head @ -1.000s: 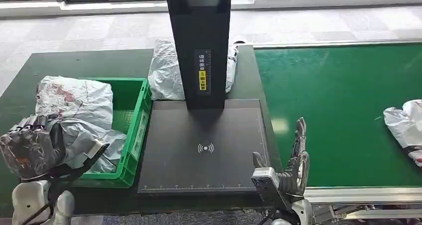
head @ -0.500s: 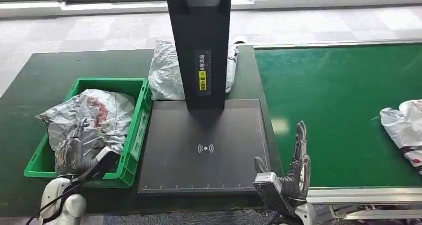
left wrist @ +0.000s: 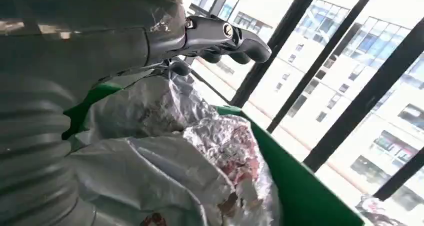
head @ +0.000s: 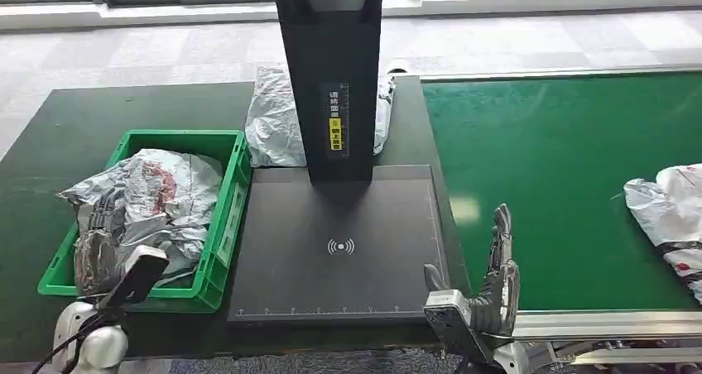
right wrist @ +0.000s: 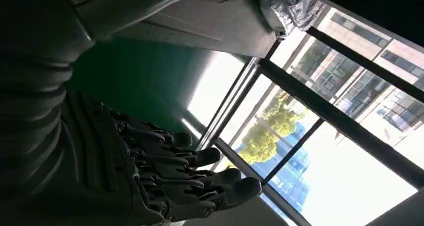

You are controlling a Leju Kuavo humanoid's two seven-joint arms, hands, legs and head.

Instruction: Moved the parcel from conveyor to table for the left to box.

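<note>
A crumpled grey parcel with red print (head: 157, 194) lies inside the green crate (head: 236, 163) on the left of the dark table. My left hand (head: 98, 250) sits at the crate's near left end, against the parcel. In the left wrist view its fingers (left wrist: 225, 33) stretch out above the parcel (left wrist: 200, 151) with nothing held between them. My right hand (head: 497, 276) stands open with fingers upright at the near edge of the green conveyor (head: 563, 159); its spread fingers (right wrist: 200, 181) hold nothing. Another grey parcel (head: 666, 215) lies at the conveyor's right edge.
A black scanner post (head: 331, 76) rises from a dark scan pad (head: 339, 250) between crate and conveyor. A further grey parcel (head: 277, 117) lies behind the post. Bare table surface (head: 50, 142) stretches left of the crate.
My left hand lowered the parcel from above the crate down into it and let it go. The conveyor parcel has crept a little leftward. My right hand has barely moved.
</note>
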